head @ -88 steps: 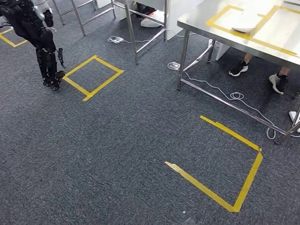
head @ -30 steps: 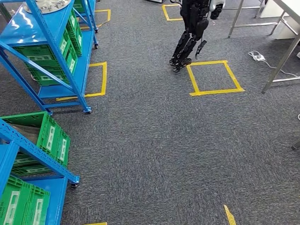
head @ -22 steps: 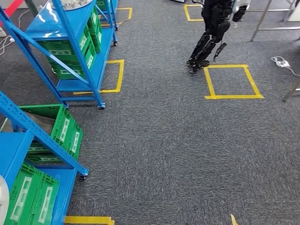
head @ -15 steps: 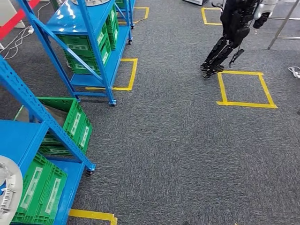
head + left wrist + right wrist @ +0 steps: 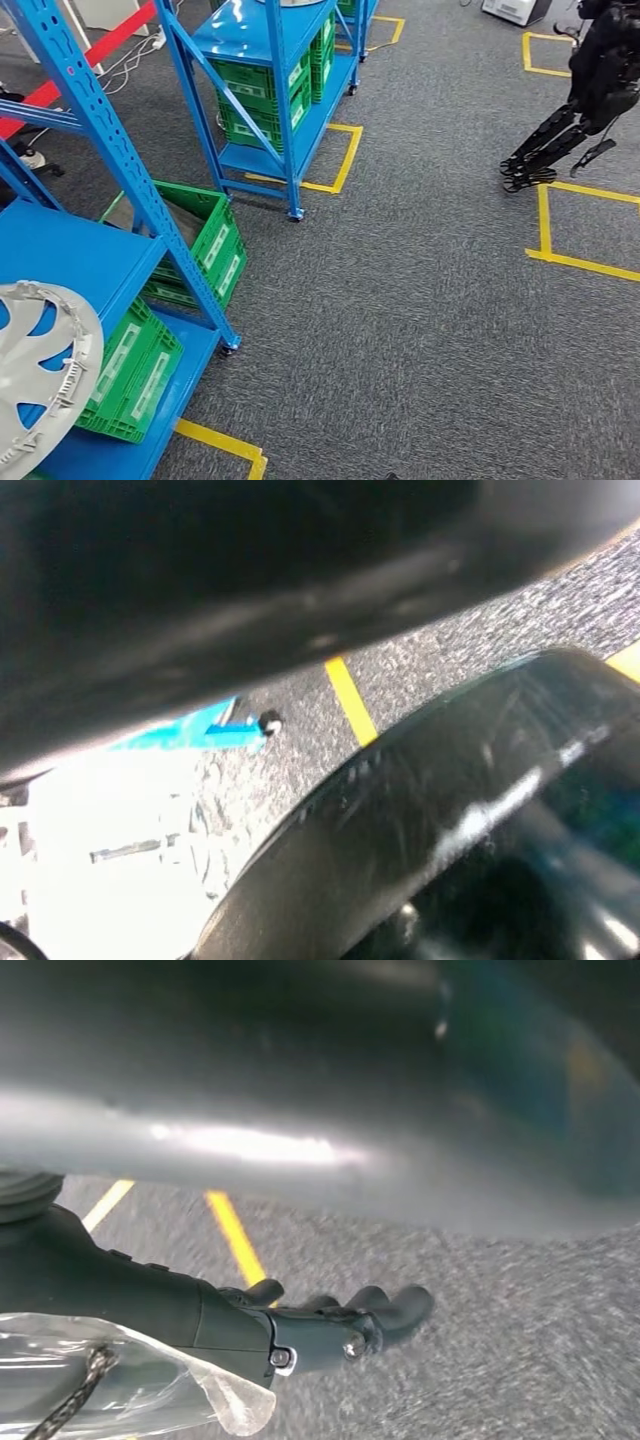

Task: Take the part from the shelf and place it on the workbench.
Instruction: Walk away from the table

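Grey carpet (image 5: 392,330) covers the floor, marked with squares of yellow tape (image 5: 555,235). At the lower left edge of the head view the part (image 5: 41,375), a pale silver wheel cover with curved spokes and a ribbed rim, lies flat on the blue deck of the near shelf (image 5: 90,255), partly cut off by the picture's edge. Under that deck, green crates (image 5: 136,375) sit on the bottom level, and another green crate (image 5: 204,245) stands tilted just behind the slanted blue upright. A second blue shelf (image 5: 264,70) stands farther back, with more green crates stacked in it and a yellow tape corner on the carpet beside its foot. At the upper right another black robot (image 5: 596,80) stands at the edge of a taped square, well apart from both shelves. In the right wrist view the right hand (image 5: 340,1325) hangs over the carpet with its dark fingers (image 5: 400,1305) bent and showing as a row of rounded bumps, gripping nothing and touching nothing; clear plastic wrap covers the wrist behind it. The left wrist view is blurred and mostly dark, with a strip of carpet, a yellow line and a blue shelf foot, and whether the left hand is spread or closed I cannot tell.
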You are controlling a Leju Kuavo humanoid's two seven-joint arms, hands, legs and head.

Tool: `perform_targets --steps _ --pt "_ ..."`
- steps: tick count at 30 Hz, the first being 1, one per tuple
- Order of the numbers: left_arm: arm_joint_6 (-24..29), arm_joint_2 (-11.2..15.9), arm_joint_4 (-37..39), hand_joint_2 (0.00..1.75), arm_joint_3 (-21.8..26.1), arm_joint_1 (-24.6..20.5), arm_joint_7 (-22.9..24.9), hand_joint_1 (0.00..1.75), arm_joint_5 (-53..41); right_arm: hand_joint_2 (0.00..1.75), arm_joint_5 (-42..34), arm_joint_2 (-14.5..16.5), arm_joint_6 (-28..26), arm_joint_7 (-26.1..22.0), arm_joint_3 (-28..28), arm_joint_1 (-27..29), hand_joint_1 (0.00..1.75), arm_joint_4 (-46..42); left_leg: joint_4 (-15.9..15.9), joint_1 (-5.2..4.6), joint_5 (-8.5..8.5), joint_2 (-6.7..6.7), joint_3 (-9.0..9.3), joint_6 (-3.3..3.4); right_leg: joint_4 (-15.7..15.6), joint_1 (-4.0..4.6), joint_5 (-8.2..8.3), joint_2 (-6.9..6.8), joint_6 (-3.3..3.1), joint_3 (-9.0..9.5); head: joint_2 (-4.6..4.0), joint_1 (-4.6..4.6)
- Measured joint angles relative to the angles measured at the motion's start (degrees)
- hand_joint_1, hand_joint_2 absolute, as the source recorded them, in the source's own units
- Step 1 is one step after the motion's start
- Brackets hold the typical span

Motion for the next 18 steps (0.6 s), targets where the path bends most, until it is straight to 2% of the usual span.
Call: perform_targets --steps 1,2,3,4,6,7,8,9,10,11,12,13,14,15,17,18 --pt "0.0 0.0 0.0 0.0 0.0 0.1 0.0 0.0 0.1 0.0 0.0 0.0 0.0 0.0 0.0 0.0 0.0 0.0 0.0 0.15 0.11 -0.71 -0.26 -0.39 -0.1 0.04 -0.04 -0.64 -0.38 0.22 0.0 -0.04" --pt "0.0 0.0 0.0 0.0 0.0 0.2 0.1 0.0 0.1 0.0 0.1 0.0 0.0 0.1 0.0 0.0 0.0 0.0 0.1 0.23 0.04 -0.68 -0.42 -0.75 -0.3 0.07 0.05 -1.42 -0.75 0.31 0.0 -0.03" --pt "0.0 0.1 0.0 0.0 0.0 0.3 0.1 0.0 0.2 0.0 0.2 0.0 0.0 0.1 0.0 -0.1 0.0 0.0 0.9 0.2 -0.5 0.32 -0.79 -1.04 -0.5 0.06 0.13 -2.2 -1.17 0.49 0.0 -0.17" --pt "0.0 0.1 0.0 0.0 0.0 0.3 0.2 0.0 0.2 0.0 0.3 0.1 0.0 0.1 0.0 -0.1 0.0 0.0 2.8 0.12 -1.66 1.99 -1.67 -1.28 -0.7 0.04 0.18 -3.11 -1.52 0.69 0.0 -0.33" --pt "0.0 0.1 0.0 0.0 0.0 0.1 0.3 0.0 0.2 0.0 0.4 0.2 0.0 0.1 0.0 0.1 0.0 0.0 10.0 0.07 -5.27 5.7 -5.11 -1.65 -0.9 0.28 -0.03 -5.13 -2.0 1.04 0.0 -0.62" --pt "0.1 0.1 0.0 0.0 0.0 0.0 0.3 0.0 0.2 0.0 0.5 0.2 0.0 0.1 0.0 0.2 0.0 0.0 13.9 0.13 -6.75 6.53 -7.02 -1.79 -0.9 0.39 -0.21 -6.21 -2.1 1.18 0.0 -0.63" --pt "0.1 0.1 0.0 0.0 0.0 0.0 0.3 0.0 0.2 0.0 0.4 0.2 0.0 0.1 0.0 0.3 0.0 0.0 16.4 0.17 -7.31 6.9 -8.27 -1.87 -0.9 0.47 -0.39 -7.22 -2.16 1.33 0.0 -0.63" --pt "0.1 0.1 0.0 0.0 0.0 0.1 0.3 0.0 0.1 0.0 0.4 0.2 0.0 0.1 0.0 0.2 0.0 0.0 16.7 0.2 -6.68 7.07 -8.43 -1.87 -0.9 0.5 -0.58 -8.09 -2.18 1.52 0.0 -0.63" --pt "0.0 0.2 0.0 0.0 0.0 0.2 0.3 0.0 0.0 0.0 0.3 0.2 0.0 0.1 0.0 0.2 0.0 0.0 14.6 0.19 -5.0 7.27 -7.41 -1.76 -0.9 0.54 -0.78 -8.86 -2.15 1.8 0.0 -0.64" --pt "0.0 0.2 0.0 0.0 0.0 0.2 0.3 0.0 -0.2 0.0 0.2 0.2 0.0 0.0 0.0 0.1 0.0 0.0 10.8 0.11 -2.76 7.86 -5.5 -1.5 -0.9 0.58 -1.02 -9.56 -2.09 2.15 0.0 -0.64" --pt "0.1 0.2 0.0 0.0 0.0 0.2 0.4 0.0 -0.3 0.0 0.0 0.2 0.1 -0.1 0.0 0.0 0.0 0.0 6.7 -0.2 -1.04 9.32 -3.36 -1.08 -0.9 0.69 -1.31 -10.22 -1.93 2.33 0.0 -0.63" --pt "0.1 0.2 0.0 0.0 0.0 0.1 0.4 0.0 -0.5 0.0 -0.1 0.3 0.1 -0.2 0.0 -0.1 0.0 0.0 3.3 -0.51 0.05 10.62 -1.66 -0.62 -0.9 0.82 -1.64 -10.81 -1.67 2.48 0.0 -0.64" --pt "0.1 0.2 0.0 0.0 0.0 0.0 0.4 0.0 -0.6 0.0 -0.2 0.3 0.3 -0.3 0.0 -0.1 0.0 0.0 1.3 -0.85 0.4 11.65 -0.67 -0.21 -0.9 0.94 -1.95 -11.45 -1.37 2.62 0.0 -0.62" --pt "0.1 0.2 0.0 0.0 0.0 -0.1 0.4 0.0 -0.8 0.0 -0.3 0.3 0.4 -0.3 0.0 -0.2 0.0 0.0 0.6 -1.14 0.16 12.12 -0.37 0.11 -1.0 1.03 -2.19 -12.09 -1.07 2.77 0.0 -0.64" --pt "0.2 0.2 0.0 0.0 0.0 0.0 0.5 0.0 -0.8 0.0 -0.3 0.3 0.5 -0.3 0.0 -0.3 0.0 0.0 0.2 -1.04 0.24 10.81 -0.3 0.58 -1.2 1.0 -2.58 -13.02 -0.57 3.57 0.0 -0.67" --pt "0.2 0.3 0.0 0.0 0.0 0.0 0.5 0.0 -0.8 0.0 -0.3 0.3 0.5 -0.4 0.0 -0.5 0.0 0.0 -0.1 -0.84 0.37 10.14 -0.12 0.86 -0.7 0.94 -3.09 -12.1 -0.34 3.68 0.0 -0.62"
